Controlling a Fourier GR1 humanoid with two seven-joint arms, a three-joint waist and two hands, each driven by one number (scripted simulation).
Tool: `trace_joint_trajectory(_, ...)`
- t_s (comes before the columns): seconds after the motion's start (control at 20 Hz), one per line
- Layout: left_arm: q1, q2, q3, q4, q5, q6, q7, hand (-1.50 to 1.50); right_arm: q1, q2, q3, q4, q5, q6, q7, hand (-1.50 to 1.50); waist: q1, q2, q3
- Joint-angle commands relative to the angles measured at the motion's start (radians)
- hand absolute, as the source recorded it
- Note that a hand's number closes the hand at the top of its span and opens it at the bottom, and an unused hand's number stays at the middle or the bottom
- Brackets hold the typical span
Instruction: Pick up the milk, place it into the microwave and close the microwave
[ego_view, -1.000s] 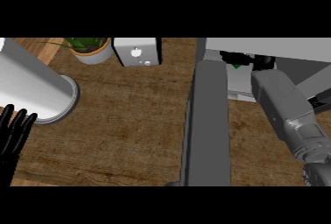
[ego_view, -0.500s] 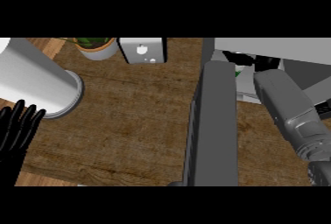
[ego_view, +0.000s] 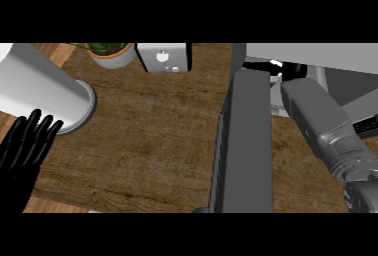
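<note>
My right forearm (ego_view: 321, 125) reaches up into the open microwave (ego_view: 317, 52) at the upper right. The black right hand (ego_view: 289, 70) sits at the microwave's mouth, curled round the milk (ego_view: 274, 84). Only small white and green bits of the milk show between the fingers and the door. The microwave door (ego_view: 244, 140) stands open, a tall grey slab seen edge-on just left of the forearm. At the lower left edge my left hand (ego_view: 26, 150) rests open, fingers up.
A large grey cylinder (ego_view: 40, 95) lies at the left, right above the left hand. A potted plant (ego_view: 109, 51) and a white boxy appliance (ego_view: 164, 56) stand at the back. Brown wooden counter (ego_view: 148, 150) lies between the cylinder and the door.
The right forearm and hand have edged a little further in toward the microwave with the milk. The cylinder, plant and appliance have slid slightly up in view. The left hand has shifted slightly up and to the right.
</note>
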Motion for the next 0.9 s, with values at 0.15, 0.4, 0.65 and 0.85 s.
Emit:
trace_joint_trajectory(0.15, -0.013, -0.006, -0.022, 0.007, -0.036, 0.003, -0.008, -1.50, 0.004, -0.008, -0.027, 0.004, -0.027, 0.089, 0.000, -1.50, -0.015, -0.008, -0.001)
trace_joint_trajectory(0.4, -0.005, -0.032, -0.058, -0.004, -0.065, 0.022, 0.009, -1.50, 0.042, -0.011, -0.036, -0.001, -0.033, 0.102, -0.037, -1.50, -0.031, -0.012, -0.001)
trace_joint_trajectory(0.65, 0.029, -0.048, -0.094, -0.033, -0.071, 0.007, 0.004, -1.50, 0.065, -0.036, -0.043, 0.001, -0.037, 0.108, -0.046, -1.50, -0.031, -0.022, -0.001)
trace_joint_trajectory(0.85, 0.009, -0.049, -0.101, -0.025, -0.092, 0.021, 0.015, -1.50, 0.077, -0.044, -0.041, 0.003, -0.033, 0.164, -0.062, -1.50, -0.044, -0.022, -0.001)
